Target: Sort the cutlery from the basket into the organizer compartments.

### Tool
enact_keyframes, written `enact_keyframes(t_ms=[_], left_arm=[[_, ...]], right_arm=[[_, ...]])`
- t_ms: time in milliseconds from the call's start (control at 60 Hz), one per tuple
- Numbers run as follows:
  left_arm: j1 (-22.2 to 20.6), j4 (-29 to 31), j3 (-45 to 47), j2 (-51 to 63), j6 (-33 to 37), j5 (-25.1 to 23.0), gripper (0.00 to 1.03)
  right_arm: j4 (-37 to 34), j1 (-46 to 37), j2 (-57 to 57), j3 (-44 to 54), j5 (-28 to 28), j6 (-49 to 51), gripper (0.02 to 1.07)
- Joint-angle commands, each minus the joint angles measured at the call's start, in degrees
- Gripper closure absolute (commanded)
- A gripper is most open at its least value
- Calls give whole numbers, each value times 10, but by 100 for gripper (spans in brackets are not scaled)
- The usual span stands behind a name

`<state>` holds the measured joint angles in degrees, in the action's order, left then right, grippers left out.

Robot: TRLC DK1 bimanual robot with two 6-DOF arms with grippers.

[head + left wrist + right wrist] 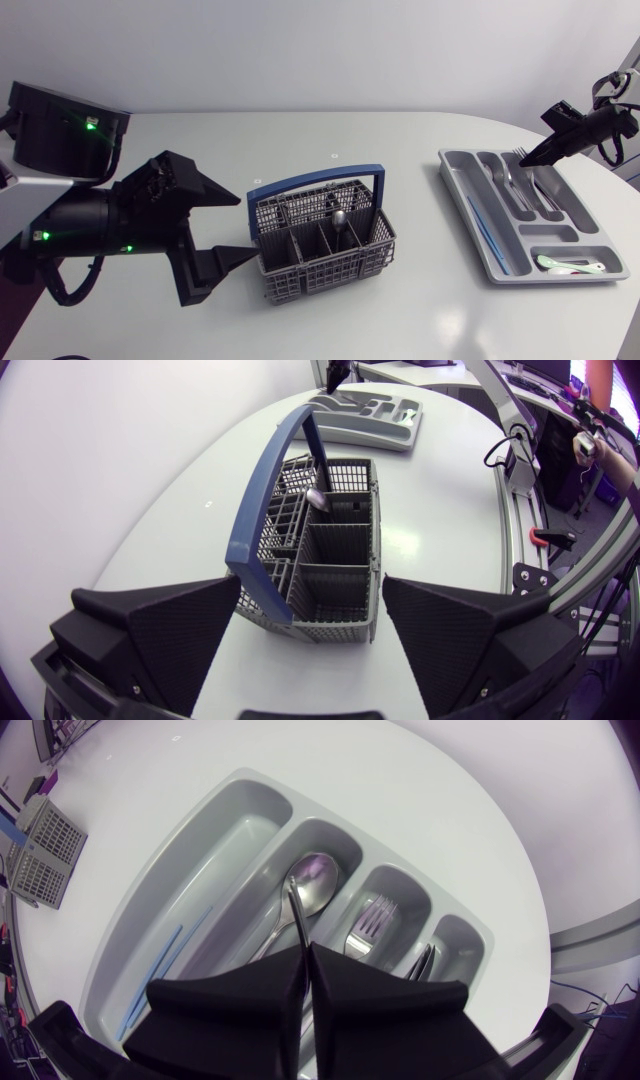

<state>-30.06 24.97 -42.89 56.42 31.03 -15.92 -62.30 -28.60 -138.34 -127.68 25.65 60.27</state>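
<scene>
White worktop [420, 320] carries a grey basket [300, 275] with a blue handle [320, 178] near the middle and a grey organizer tray [449, 158] off to the right.

One spoon [340, 222] stands in a middle cell of the basket. The left pincer [250, 228] is held up at the basket's left end. Its fingers are wide apart and the basket's near end lies beyond the tips, with no contact that I can see.

The right pincer [530, 160] hangs over the far end of the tray, its fingers pressed together on a fork [518, 153]. Seen edge-on in the right wrist view, the fork pokes out ahead of the fingertips above the slot that holds a spoon [312, 885]. The next slot holds another fork [370, 920]. Thin blue sticks [480, 225] lie in the long slot.
</scene>
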Motion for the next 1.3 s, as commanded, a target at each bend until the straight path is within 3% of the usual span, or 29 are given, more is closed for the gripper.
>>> enact_keyframes(t_ms=[0,133,267,317,850,883,967,1083,1200,1283], left_arm=[[4,-5,7,-4,-11,4,5],[4,-5,6,-4,-12,4,5],[0,-5,4,-4,-14,4,5],[-1,-3,4,-4,-15,4,5],[-4,4,-6,-5,-21,5,5],[-5,5,-6,-6,-20,5,5],[-5,7,-7,-9,-21,5,5],[-5,7,-6,-10,-23,5,5],[-11,7,-6,-10,-25,5,5],[-11,8,-8,-11,-25,6,5]], right_arm=[[-33,-13,-55,-38,-2,18,101],[-84,-22,-121,-136,13,13,101],[-192,-34,-234,-348,36,-2,101],[-195,-39,-272,-420,34,-24,99],[-199,-38,-262,-422,34,-61,101],[-199,-38,-262,-420,34,-62,92],[-200,-38,-262,-414,34,-61,53],[-200,-39,-260,-408,33,-60,46],[-200,-41,-257,-406,32,-61,18],[-201,-44,-243,-401,32,-60,14]])
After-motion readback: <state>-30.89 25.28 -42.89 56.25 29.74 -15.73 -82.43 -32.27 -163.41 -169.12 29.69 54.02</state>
